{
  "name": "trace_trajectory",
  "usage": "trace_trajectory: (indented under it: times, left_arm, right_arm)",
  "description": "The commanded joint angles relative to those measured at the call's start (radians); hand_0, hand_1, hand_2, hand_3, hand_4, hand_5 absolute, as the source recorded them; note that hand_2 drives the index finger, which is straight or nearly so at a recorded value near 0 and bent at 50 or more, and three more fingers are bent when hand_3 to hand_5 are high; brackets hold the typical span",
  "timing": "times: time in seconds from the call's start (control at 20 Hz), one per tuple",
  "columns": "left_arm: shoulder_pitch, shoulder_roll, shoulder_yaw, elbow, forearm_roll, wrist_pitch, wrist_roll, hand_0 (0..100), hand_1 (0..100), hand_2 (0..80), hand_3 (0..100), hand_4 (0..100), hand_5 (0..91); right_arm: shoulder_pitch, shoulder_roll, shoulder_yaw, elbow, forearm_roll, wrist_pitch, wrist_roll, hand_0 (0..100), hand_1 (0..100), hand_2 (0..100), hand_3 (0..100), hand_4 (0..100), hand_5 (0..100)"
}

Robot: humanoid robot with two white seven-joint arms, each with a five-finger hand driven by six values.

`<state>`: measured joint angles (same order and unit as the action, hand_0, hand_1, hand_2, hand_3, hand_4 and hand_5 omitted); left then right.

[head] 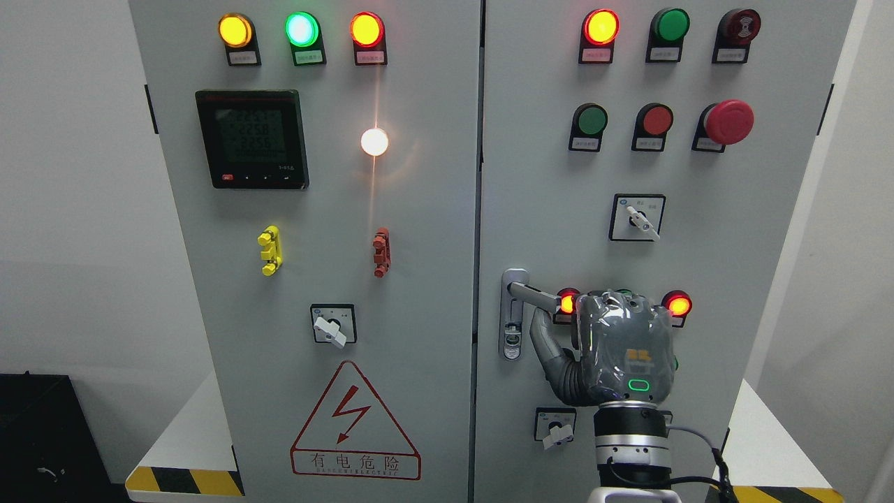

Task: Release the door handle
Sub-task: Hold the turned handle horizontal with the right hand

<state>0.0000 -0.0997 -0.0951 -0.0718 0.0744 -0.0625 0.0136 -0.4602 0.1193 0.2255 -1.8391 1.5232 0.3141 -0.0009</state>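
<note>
The silver door handle (pixel 531 292) sits on the right cabinet door (pixel 733 265), near its left edge, with its lever turned out to the right over a long backplate (pixel 513 335). My right hand (pixel 562 311) comes up from the bottom edge with its grey back toward the camera. Its thumb (pixel 543 342) reaches up under the lever, and the lever's far end runs in behind the knuckles, so the hand is shut on the handle. The other fingers are hidden behind the hand. My left arm is out of view.
Two lit red lamps (pixel 677 304) flank the hand. A small rotary switch (pixel 557 427) is just below it and another (pixel 637 218) above. The left door (pixel 314 279) carries a meter, lamps and a warning triangle. The seam between the doors (pixel 480 209) looks closed.
</note>
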Motion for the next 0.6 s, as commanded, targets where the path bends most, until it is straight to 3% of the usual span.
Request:
trace_trajectory:
  times: [0.0,0.55]
  left_arm:
    - [0.017,0.000,0.000,0.000,-0.001,0.000,0.000,12,56,0.0,0,0,0.0]
    - [0.017,0.000,0.000,0.000,-0.001,0.000,0.000,12,56,0.0,0,0,0.0]
  right_arm:
    - [0.000,0.000,0.000,-0.003,0.000,0.000,0.006,55,28,97,100,100,100]
    - [-0.002,0.000,0.000,-0.003,0.000,0.000,0.006,55,27,97,100,100,100]
